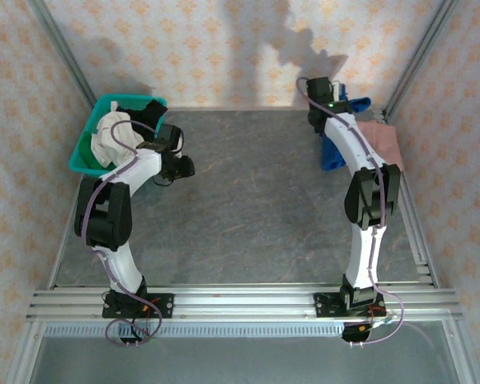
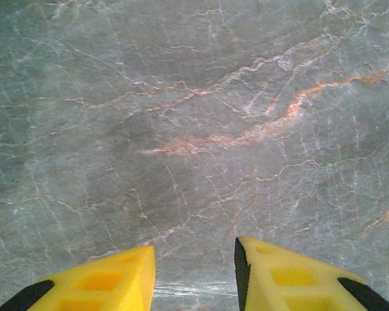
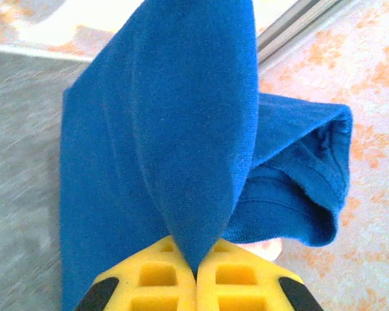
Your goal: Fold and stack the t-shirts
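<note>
Pincers: right pincer [image 3: 196, 259] clamps blue t-shirt [image 3: 181, 129]; left pincer [image 2: 194, 262] parted, empty, over table [image 2: 181, 97].

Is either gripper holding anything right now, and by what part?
The right gripper pinches a fold of the blue t-shirt; the left gripper is open, empty.

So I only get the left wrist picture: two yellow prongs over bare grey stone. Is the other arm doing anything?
Observer: Yes. The right tool is shut on the blue t-shirt, pinching a fold of it.
Visitor: Where on the table is that?
Observer: Far right corner, with the pink t-shirt lying beside the blue one.
Visitor: And what's on the left side?
Observer: A teal basket at the far left, holding cream and black cloth.
</note>
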You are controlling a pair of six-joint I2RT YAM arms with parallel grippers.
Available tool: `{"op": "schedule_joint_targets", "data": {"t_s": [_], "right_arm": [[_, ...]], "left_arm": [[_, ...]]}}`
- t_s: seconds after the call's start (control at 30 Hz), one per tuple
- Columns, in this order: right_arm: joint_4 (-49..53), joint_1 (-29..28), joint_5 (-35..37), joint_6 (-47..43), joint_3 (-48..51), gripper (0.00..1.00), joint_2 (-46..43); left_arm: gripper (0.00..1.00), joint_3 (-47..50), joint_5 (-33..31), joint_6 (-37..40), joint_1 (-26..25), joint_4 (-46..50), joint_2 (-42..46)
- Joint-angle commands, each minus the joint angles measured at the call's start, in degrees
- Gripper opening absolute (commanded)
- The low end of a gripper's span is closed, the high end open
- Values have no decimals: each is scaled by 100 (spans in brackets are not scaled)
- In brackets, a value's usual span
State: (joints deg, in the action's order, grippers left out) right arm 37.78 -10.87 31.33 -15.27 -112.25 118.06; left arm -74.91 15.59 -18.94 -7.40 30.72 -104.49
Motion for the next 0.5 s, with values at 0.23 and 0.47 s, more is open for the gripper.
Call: {"op": "schedule_joint_targets", "data": {"t_s": [0.23,0.47], "right_arm": [[-599,1081,-1377,-424,-252,0,398],[-660,1710,-2001,-362,-353,0,742]], "left_arm": [[37,12,-15,195,84,267,-15],[37,-4,-11,226,83,320,-51]]}}
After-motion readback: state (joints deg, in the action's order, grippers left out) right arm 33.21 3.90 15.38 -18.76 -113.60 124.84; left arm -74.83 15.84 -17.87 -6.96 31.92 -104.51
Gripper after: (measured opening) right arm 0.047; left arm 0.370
